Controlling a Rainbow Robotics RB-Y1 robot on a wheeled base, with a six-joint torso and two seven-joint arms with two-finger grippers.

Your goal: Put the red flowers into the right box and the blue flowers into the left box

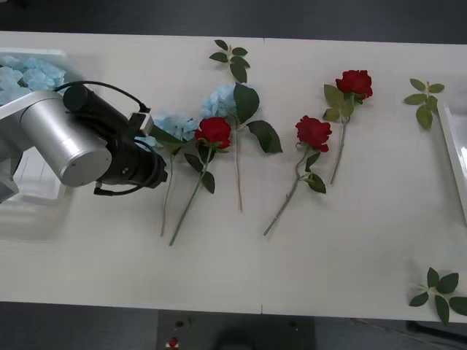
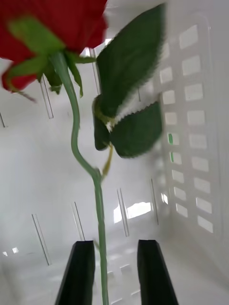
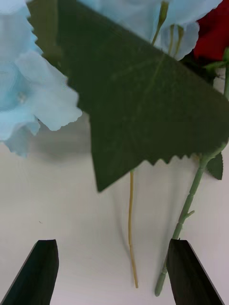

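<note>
At the table's nine o'clock, beside the left box, the left gripper hangs wide open and empty over two blue flowers, with three red flowers lying rightward, while the right gripper loosely straddles a rose stem over the right box at three o'clock.

— What colours lie on the surface?
— It's off-white. Red flowers with dark green leaves, pale sky-blue flowers.
— The boxes?
— White: the left box perhaps translucent. Black fingers on the left pincer.
</note>
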